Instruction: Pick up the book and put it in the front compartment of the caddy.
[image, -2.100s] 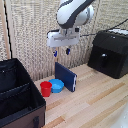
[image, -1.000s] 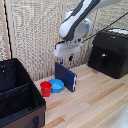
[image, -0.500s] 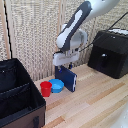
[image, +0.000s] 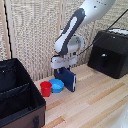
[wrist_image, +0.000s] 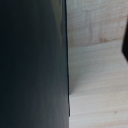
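Note:
The dark navy book (image: 69, 81) stands upright on the wooden table, just to the exterior view's right of the cup and bowl. My gripper (image: 62, 69) has come down over the book's top edge, its fingers at the level of the upper cover. The exterior view is too small to show whether they press on it. The book's dark cover (wrist_image: 32, 65) fills about half of the wrist view, with pale wood beside it. The black fabric caddy (image: 17, 95) with its inner dividers sits at the exterior view's left, well apart from the gripper.
A red cup (image: 46, 88) and a round blue bowl (image: 56, 86) stand close beside the book, between it and the caddy. A black boxy appliance (image: 110, 52) sits at the back on the exterior view's right. A slatted wall runs behind the table.
The arm has come steadily down from above the book until the gripper reaches the book's top edge. The book, cup and bowl have not moved.

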